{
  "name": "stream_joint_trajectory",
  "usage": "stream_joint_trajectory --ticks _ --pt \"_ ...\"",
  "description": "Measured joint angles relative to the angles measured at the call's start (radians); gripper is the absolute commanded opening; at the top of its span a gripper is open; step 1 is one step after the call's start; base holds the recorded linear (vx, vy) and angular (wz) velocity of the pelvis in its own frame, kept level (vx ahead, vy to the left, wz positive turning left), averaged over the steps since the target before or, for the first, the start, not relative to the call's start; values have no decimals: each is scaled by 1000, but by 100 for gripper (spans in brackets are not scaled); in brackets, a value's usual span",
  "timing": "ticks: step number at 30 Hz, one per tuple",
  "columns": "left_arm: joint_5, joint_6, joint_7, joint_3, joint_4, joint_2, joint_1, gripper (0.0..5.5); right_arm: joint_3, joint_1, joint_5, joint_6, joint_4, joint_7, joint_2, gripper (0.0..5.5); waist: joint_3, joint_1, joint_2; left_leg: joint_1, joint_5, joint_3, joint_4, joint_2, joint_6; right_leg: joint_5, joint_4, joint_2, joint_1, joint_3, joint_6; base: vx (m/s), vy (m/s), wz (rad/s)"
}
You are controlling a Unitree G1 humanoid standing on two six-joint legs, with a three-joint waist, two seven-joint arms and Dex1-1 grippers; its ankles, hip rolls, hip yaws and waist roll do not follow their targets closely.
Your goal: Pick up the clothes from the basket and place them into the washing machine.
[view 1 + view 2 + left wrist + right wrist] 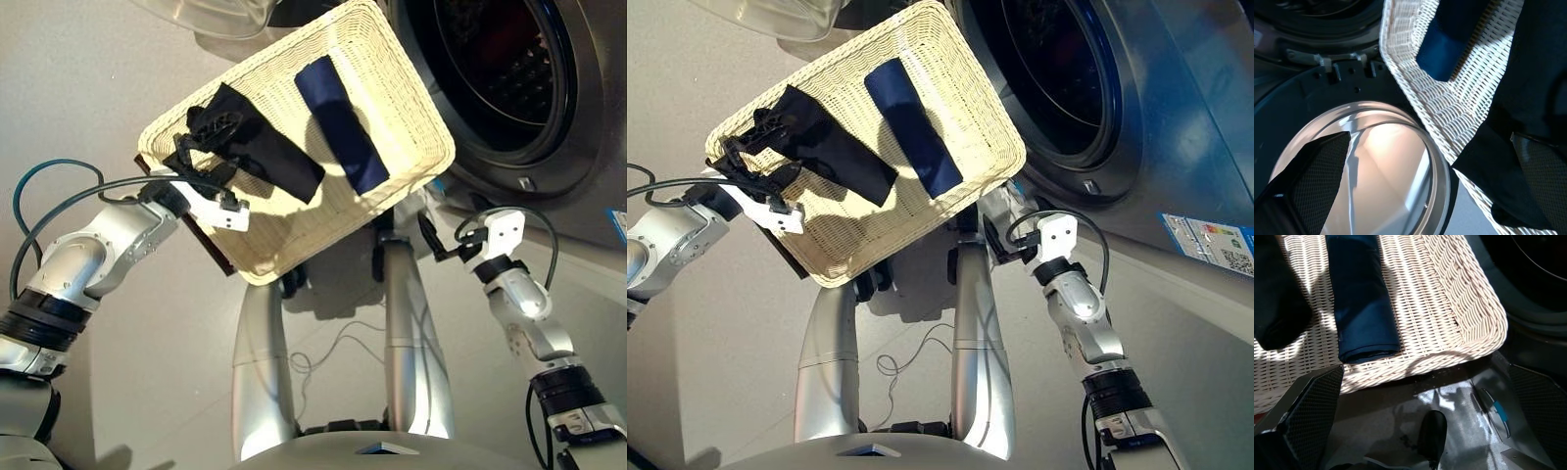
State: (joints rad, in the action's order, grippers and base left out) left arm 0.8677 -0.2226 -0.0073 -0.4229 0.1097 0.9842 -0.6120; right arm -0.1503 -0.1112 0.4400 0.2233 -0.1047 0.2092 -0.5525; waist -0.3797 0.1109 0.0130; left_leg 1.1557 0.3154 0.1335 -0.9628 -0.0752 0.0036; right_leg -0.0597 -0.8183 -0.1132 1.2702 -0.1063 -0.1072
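Lying in the basket (411, 117): two cloths, one black (279, 157), one navy (343, 122); both grippers' fingers spread.

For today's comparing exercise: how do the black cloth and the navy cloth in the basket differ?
The black cloth lies by the left pincer, which hovers over one end; the navy cloth lies clear of both pincers. The navy cloth is nearer the washing machine; the black one is farther. Both are folded strips lying roughly parallel in the basket.
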Motion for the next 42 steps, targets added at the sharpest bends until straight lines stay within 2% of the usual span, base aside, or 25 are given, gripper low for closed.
stream_joint_trajectory --ticks 4,6,19,27,31,35,36,37,41,42 --pt "30 37 -18 -98 106 -73 -121 550 1 3 0 -9 1 4 -1 550 1 3 0 1 0 0 0 0 0 0 1 0 0 0 0 0 0 0" --pt "41 56 -34 -125 143 -119 -154 550 1 3 0 -23 2 7 -1 550 1 5 0 2 0 0 0 0 0 0 2 0 0 0 0 0 0 0" --pt "45 166 -131 -158 398 -272 -223 550 0 3 1 -70 3 38 -1 550 5 51 -7 8 5 5 -3 -3 8 8 19 4 0 -3 -7 0 0 0" --pt "-3 223 -153 -168 609 -386 -290 550 -13 10 37 -88 3 65 0 550 54 53 -24 10 7 10 -3 -12 9 16 37 16 0 -10 -15 0 0 0" --pt "-67 238 -153 -156 673 -414 -308 550 -15 13 38 -92 3 66 0 550 63 53 -24 8 9 10 -3 -12 13 17 38 17 -1 -10 -15 0 0 0" --pt "-91 237 -153 -151 703 -420 -322 550 -19 14 45 -93 3 72 0 550 64 53 -24 8 9 10 -3 -13 13 17 38 17 -1 -10 -15 0 0 0" --pt "-91 236 -153 -152 708 -420 -326 390 -22 13 51 -93 4 75 0 550 64 53 -24 8 9 10 -2 -13 13 17 39 17 -1 -10 -15 0 0 0" --pt "-91 235 -153 -163 717 -420 -329 0 -26 13 58 -93 4 77 0 550 64 53 -24 8 9 10 -2 -13 13 17 40 17 -1 -10 -15 0 0 0" --pt "-91 230 -153 -192 759 -432 -327 0 -37 14 59 -93 4 82 0 550 63 54 -24 10 9 10 1 -14 13 18 46 18 -1 -10 -16 0 0 0" --pt "-91 227 -147 -190 771 -431 -318 0 -40 11 61 -93 0 82 0 550 64 45 -22 12 9 9 1 -14 14 19 47 17 0 -9 -16 0 0 0"
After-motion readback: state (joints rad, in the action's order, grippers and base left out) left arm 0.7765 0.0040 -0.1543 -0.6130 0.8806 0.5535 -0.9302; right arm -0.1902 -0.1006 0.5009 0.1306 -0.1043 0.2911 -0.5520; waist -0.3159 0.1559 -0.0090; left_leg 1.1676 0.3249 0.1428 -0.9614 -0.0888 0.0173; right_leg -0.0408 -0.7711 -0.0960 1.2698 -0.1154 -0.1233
